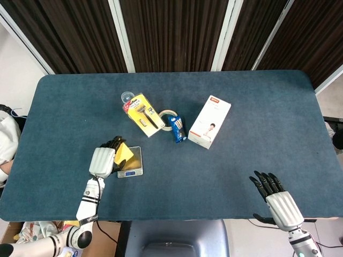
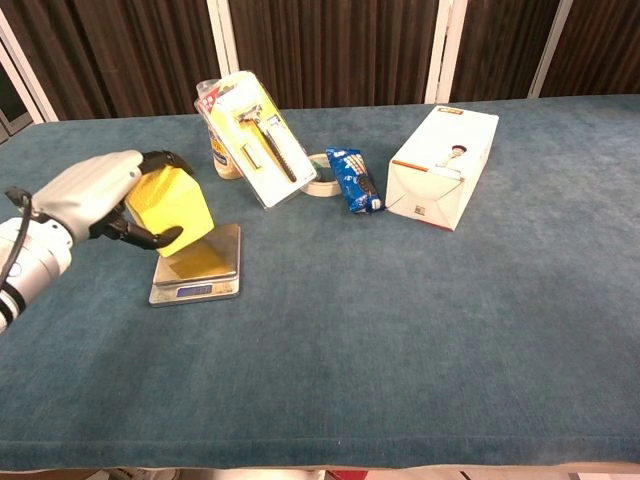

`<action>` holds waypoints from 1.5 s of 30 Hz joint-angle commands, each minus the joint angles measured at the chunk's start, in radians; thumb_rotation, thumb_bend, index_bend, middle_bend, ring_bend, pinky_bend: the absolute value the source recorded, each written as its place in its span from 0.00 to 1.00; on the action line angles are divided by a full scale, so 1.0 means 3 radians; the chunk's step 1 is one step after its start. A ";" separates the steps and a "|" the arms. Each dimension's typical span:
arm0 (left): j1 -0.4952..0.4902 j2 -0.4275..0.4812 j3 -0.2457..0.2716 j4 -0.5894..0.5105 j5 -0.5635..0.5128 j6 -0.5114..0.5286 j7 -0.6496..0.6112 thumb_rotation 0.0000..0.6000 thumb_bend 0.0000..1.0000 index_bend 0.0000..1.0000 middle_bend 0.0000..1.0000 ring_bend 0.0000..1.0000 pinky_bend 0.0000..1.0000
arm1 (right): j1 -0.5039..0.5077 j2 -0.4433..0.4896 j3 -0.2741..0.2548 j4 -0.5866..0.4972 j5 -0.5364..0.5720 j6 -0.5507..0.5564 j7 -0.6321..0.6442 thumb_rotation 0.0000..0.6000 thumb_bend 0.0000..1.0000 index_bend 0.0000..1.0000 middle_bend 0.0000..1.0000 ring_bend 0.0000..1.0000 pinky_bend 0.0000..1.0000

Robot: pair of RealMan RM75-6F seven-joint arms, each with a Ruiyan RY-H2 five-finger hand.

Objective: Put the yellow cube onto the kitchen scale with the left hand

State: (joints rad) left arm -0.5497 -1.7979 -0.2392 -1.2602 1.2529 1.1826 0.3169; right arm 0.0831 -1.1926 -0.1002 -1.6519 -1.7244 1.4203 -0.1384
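The yellow cube is gripped in my left hand and hangs tilted just above the left part of the kitchen scale. In the head view the cube shows beside the left hand, over the scale's left edge. I cannot tell whether the cube touches the silver platform. My right hand rests at the table's near right edge, fingers spread and holding nothing; the chest view does not show it.
Behind the scale stand a yellow razor pack leaning on a jar, a tape roll, a blue snack packet and a white box. Blue cloth covers the table.
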 commanded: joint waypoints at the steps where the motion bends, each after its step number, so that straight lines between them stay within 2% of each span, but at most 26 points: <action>1: -0.0056 -0.0081 -0.0007 0.0067 -0.0084 -0.0094 0.0009 1.00 0.80 0.41 0.50 0.64 0.76 | 0.0002 0.0007 -0.0002 0.0001 -0.0006 0.0005 0.0017 1.00 0.19 0.00 0.00 0.00 0.00; 2: -0.0065 -0.0093 -0.0005 0.0075 -0.0094 -0.0120 -0.0017 1.00 0.78 0.38 0.45 0.59 0.72 | 0.0002 0.0010 -0.0002 0.0002 -0.0005 0.0007 0.0023 1.00 0.19 0.00 0.00 0.00 0.00; 4: -0.0087 -0.0113 0.0004 0.0114 -0.0099 -0.0150 -0.0025 1.00 0.68 0.25 0.29 0.36 0.49 | 0.0003 0.0015 -0.0003 0.0002 -0.0008 0.0009 0.0038 1.00 0.19 0.00 0.00 0.00 0.00; 7: -0.0101 -0.0140 0.0018 0.0171 -0.0052 -0.0120 -0.0070 1.00 0.51 0.09 0.11 0.11 0.21 | 0.0002 0.0023 -0.0008 0.0004 -0.0022 0.0020 0.0055 1.00 0.19 0.00 0.00 0.00 0.00; 10: -0.0101 -0.0144 0.0022 0.0165 -0.0025 -0.0098 -0.0154 1.00 0.42 0.00 0.01 0.00 0.12 | -0.0001 0.0028 -0.0010 0.0005 -0.0027 0.0030 0.0068 1.00 0.19 0.00 0.00 0.00 0.00; 21: -0.0073 -0.0008 0.0105 -0.0047 0.0029 -0.0097 -0.0205 1.00 0.39 0.00 0.00 0.00 0.11 | -0.0010 0.0021 -0.0007 0.0008 -0.0032 0.0050 0.0055 1.00 0.19 0.00 0.00 0.00 0.00; 27: 0.0055 0.0229 0.0216 -0.0356 0.0274 0.0178 -0.0257 1.00 0.38 0.00 0.00 0.00 0.10 | -0.0003 0.0010 -0.0008 0.0012 -0.0024 0.0023 0.0025 1.00 0.19 0.00 0.00 0.00 0.00; 32: 0.0344 0.0747 0.0449 -0.0739 0.0657 0.0620 -0.0445 1.00 0.38 0.00 0.00 0.00 0.09 | -0.0008 0.0010 -0.0015 0.0007 -0.0042 0.0036 0.0019 1.00 0.19 0.00 0.00 0.00 0.00; 34: 0.0525 0.1004 0.0594 -0.0862 0.0767 0.0795 -0.0634 1.00 0.37 0.00 0.00 0.00 0.08 | -0.0013 -0.0006 -0.0016 0.0015 -0.0038 0.0031 -0.0025 1.00 0.19 0.00 0.00 0.00 0.00; 37: 0.0734 0.1340 0.0823 -0.0967 0.0830 0.0869 -0.0898 1.00 0.37 0.00 0.00 0.00 0.05 | 0.0002 -0.0044 -0.0022 0.0012 0.0005 -0.0064 -0.0145 1.00 0.19 0.00 0.00 0.00 0.00; 40: 0.0996 0.1588 0.1075 -0.0732 0.0971 0.1074 -0.1046 1.00 0.37 0.00 0.00 0.00 0.04 | 0.0009 -0.0063 -0.0030 -0.0018 0.0001 -0.0093 -0.0198 1.00 0.19 0.00 0.00 0.00 0.00; 42: 0.1140 0.1598 0.1132 -0.0528 0.0968 0.1193 -0.1182 1.00 0.37 0.00 0.00 0.00 0.03 | -0.0008 -0.0079 -0.0019 -0.0009 -0.0033 -0.0023 -0.0198 1.00 0.19 0.00 0.00 0.00 0.00; 45: 0.1150 0.1683 0.1160 -0.0420 0.1015 0.1140 -0.1372 1.00 0.38 0.00 0.00 0.00 0.03 | -0.0024 -0.0124 -0.0020 0.0023 -0.0062 0.0011 -0.0248 1.00 0.19 0.00 0.00 0.00 0.00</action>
State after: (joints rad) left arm -0.2240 -1.3263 0.0886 -1.4218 1.5349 1.5218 -0.0275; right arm 0.0785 -1.2246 -0.1060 -1.6486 -1.7386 1.4228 -0.2079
